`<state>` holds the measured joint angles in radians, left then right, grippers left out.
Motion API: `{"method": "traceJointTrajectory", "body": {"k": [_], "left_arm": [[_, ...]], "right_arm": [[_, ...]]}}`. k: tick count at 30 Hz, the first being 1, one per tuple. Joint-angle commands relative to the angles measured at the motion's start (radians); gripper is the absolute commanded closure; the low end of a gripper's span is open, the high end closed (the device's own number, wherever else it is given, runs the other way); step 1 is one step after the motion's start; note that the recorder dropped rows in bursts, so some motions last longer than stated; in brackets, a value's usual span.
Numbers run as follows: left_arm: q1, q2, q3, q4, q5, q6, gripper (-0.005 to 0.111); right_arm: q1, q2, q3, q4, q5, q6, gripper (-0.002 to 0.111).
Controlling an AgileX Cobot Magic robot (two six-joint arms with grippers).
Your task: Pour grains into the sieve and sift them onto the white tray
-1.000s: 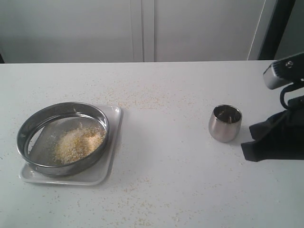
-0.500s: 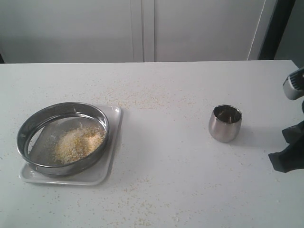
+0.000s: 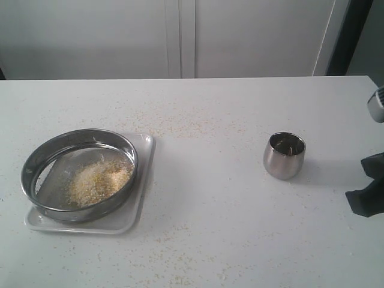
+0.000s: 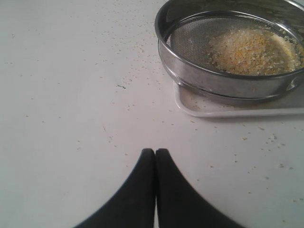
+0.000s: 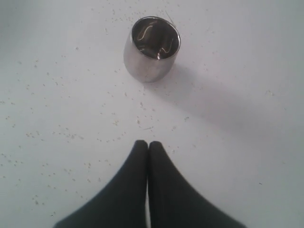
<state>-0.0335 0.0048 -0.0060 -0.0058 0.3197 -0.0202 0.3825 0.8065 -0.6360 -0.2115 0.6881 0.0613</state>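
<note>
Step in hand, by my reading: the pour is done and the sifting not yet started. The grains (image 3: 99,180) lay heaped in the sieve (image 3: 72,214), toward its right half. The sieve sat on the white tray (image 3: 143,180) at the near left of the surface (image 3: 216,216). The steel cup (image 3: 284,157) stood upright right of centre, with little or nothing in it that I could make out.

Left fingers (image 4: 148,159): pressed together, holding nothing. Right fingers (image 5: 140,149): likewise closed and empty.

Note for the sift: open first and take the steel rim band. Keep the mesh level and use short side-to-side strokes. Stay directly above the tray, since it is barely wider than the sieve and the surface already carries stray specks.

Position: the sieve lay ahead of my left fingers and off to one side, near but apart, with bare surface between. From my right fingers it was well apart to the left, beyond the cup.
</note>
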Motion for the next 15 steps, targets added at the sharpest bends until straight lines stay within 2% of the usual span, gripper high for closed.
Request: {"method": "traceJointTrajectory", "body": {"k": [1,15], "left_arm": [[0.001,-0.005,0.006,-0.009,0.013,-0.002,0.107],[0.001,-0.005,0.006,-0.009,0.013,-0.002,0.107]], "right_arm": [[-0.006,-0.062,-0.005,-0.002,-0.001,0.004,0.108],[-0.205,-0.276,-0.003,-0.003,-0.001,0.004,0.108]]}}
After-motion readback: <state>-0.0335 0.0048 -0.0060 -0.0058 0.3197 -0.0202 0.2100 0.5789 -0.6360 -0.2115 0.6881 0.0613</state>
